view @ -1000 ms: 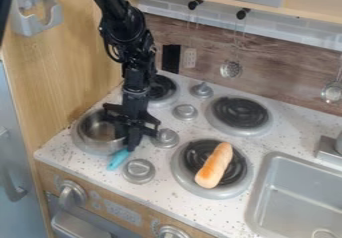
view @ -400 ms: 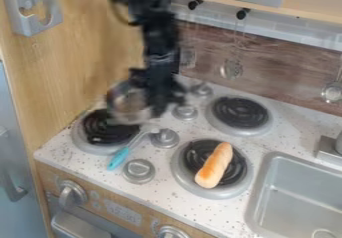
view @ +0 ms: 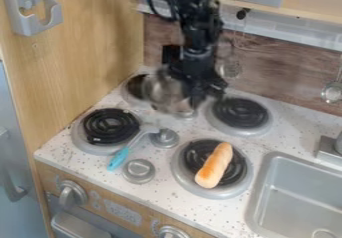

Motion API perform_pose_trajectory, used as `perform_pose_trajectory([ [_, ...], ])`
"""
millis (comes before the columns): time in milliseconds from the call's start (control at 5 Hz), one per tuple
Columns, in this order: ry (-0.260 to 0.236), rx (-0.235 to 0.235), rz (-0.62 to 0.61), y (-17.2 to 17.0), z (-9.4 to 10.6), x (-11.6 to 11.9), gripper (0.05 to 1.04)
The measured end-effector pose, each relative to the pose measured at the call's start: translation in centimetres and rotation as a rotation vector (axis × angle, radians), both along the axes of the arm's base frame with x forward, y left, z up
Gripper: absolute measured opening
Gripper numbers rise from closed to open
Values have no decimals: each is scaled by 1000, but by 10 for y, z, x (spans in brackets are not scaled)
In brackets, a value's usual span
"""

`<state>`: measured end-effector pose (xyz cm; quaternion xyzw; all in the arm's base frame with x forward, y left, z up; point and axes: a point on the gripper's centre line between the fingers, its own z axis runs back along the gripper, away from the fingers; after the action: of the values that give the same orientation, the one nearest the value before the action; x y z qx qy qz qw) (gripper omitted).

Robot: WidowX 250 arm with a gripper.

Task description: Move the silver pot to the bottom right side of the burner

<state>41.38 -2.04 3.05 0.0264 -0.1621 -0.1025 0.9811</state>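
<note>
While high above the stovetop [view: 170, 192], the pincer [view: 194, 91] tight on the silver pot [view: 161, 89].

The round metal pot [view: 162, 91] is silver, the two-finger hand [view: 202, 94] black. Toward five o'clock, the long bread roll [view: 215, 165] blends cream into toasted orange. At seven o'clock, the slim utensil handle [view: 118, 159] is turquoise. Dark speckles dot the white table [view: 167, 194]; at two o'clock, the wooden backsplash [view: 287, 71] is streaky brown.
</note>
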Motion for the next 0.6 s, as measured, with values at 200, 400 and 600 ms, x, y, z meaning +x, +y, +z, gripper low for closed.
perform_pose_trajectory([
  [200, -53, -49, -6, -17, -17, 17, 65],
  [400, -119, -122, 12, -28, -30, 36, 65],
  [600, -150, -133, -13, -41, -41, 57, 65],
])
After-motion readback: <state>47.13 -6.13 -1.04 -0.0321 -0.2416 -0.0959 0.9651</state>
